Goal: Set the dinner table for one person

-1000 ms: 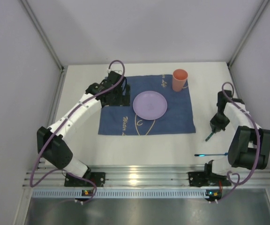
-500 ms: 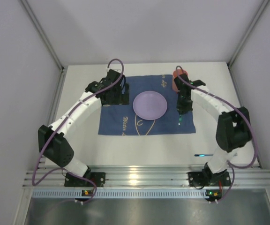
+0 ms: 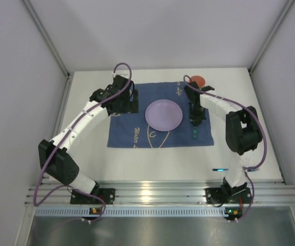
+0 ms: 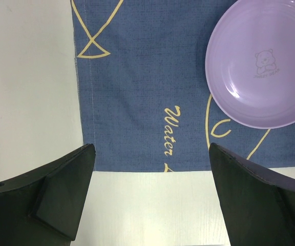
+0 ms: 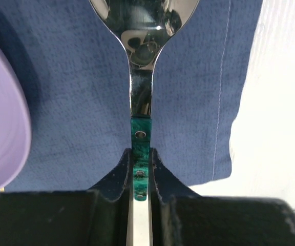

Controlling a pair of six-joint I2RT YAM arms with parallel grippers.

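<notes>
The white dinner table (image 3: 137, 164) carries a dark-blue cloth (image 3: 137, 125) with a lilac plate (image 3: 164, 114) at its middle. Just right of the plate, my right gripper (image 3: 194, 125) hangs over the cloth, shut on the green handle of a metal spoon (image 3: 194, 134). In the right wrist view the jaws (image 5: 141, 154) pinch that handle and the spoon (image 5: 142, 20) points out over the cloth (image 5: 60, 77), with the plate's rim (image 5: 1, 133) at the left. My left gripper (image 3: 124, 107) is open above the cloth's left side. Its fingers (image 4: 65, 189) are spread wide with nothing between them, and the plate (image 4: 262, 66) lies at upper right.
An orange cup (image 3: 198, 80) stands at the cloth's far right corner, half hidden behind my right arm. A thin utensil with a blue handle (image 3: 220, 169) lies on the table at the near right. A ribbed aluminium rail (image 3: 152, 192) runs along the near edge.
My right arm has swung from the table's right side to over the cloth beside the plate, carrying the spoon, and now partly hides the cup. The left arm has barely shifted.
</notes>
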